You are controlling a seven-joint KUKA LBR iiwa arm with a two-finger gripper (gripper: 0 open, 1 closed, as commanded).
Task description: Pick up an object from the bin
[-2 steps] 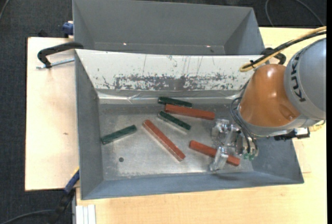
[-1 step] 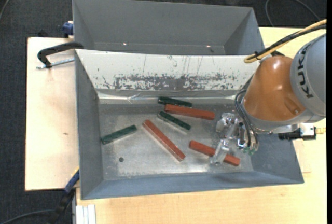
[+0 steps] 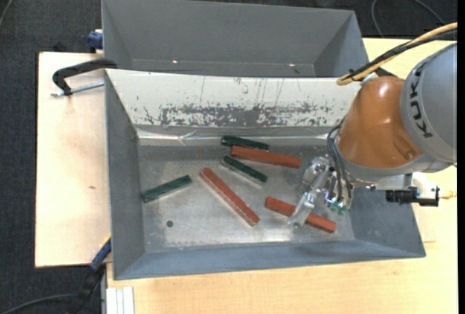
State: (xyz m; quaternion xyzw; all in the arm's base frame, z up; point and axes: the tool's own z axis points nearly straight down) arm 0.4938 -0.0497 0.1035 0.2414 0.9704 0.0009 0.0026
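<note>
My gripper (image 3: 308,200) is low in the bin's front right part, under the orange wrist cover. Directly below it lies a short red bar (image 3: 280,206), slanting down to the right, with its middle hidden by the gripper. A long red bar (image 3: 229,195) lies diagonally to the left of that. Just behind the gripper's left side sit another red bar (image 3: 266,157) and a dark green bar (image 3: 245,169).
A second dark green bar (image 3: 245,143) rests against the back wall, and a third (image 3: 166,188) lies alone at the left. A small dark speck (image 3: 169,224) sits on the floor near the front left. The bin's right wall is close behind the gripper.
</note>
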